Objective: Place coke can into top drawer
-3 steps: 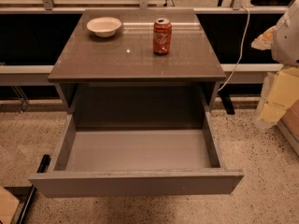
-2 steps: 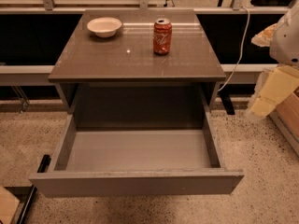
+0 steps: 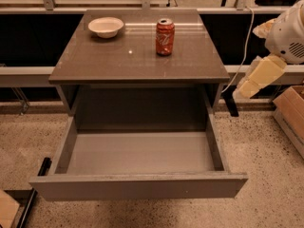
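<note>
The red coke can stands upright on the grey cabinet top, right of centre and a little toward the front. The top drawer is pulled fully out below the top, and its inside holds nothing. My gripper hangs at the end of the cream arm, at the right beside the cabinet's right front corner. It is higher than the can, well to the can's right, and holds nothing that I can see.
A white bowl sits at the back left of the cabinet top. A cardboard box stands on the floor at the right edge. A white cable hangs behind the cabinet's right side. A railing and dark panels run behind.
The arm and gripper have moved left, closer to the cabinet's right side. The can, bowl and drawer have not moved.
</note>
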Robot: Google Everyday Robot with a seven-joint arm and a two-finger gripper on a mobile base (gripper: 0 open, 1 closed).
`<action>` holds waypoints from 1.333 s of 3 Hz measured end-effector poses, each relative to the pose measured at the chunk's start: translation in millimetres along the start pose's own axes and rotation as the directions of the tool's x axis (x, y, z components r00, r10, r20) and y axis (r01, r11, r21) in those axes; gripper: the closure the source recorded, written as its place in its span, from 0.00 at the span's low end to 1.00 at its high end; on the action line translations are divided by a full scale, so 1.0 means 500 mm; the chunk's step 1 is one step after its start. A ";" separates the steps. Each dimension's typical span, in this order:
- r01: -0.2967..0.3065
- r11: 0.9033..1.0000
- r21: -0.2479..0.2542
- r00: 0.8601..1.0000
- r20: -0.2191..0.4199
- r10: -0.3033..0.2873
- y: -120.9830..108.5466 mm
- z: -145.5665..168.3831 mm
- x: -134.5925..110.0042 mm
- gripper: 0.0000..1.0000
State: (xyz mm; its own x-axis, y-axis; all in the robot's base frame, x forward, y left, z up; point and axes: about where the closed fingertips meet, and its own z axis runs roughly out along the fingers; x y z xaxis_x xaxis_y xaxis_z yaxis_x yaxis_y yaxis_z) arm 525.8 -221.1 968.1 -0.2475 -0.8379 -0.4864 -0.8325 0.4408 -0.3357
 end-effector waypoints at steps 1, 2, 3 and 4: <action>0.000 1.000 0.000 1.000 0.000 0.000 0.000 0.000 0.000 0.00; -0.042 0.999 0.027 0.999 0.013 0.042 -0.004 0.023 -0.007 0.00; -0.085 0.993 0.078 0.995 0.063 0.080 -0.035 0.088 -0.046 0.00; -0.121 0.983 0.136 0.984 0.143 0.102 -0.097 0.147 -0.093 0.00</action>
State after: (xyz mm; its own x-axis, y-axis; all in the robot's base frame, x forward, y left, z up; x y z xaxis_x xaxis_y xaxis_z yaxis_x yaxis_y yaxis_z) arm 614.3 -179.9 947.7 -0.2575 -0.7339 -0.6286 -0.7212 0.5789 -0.3804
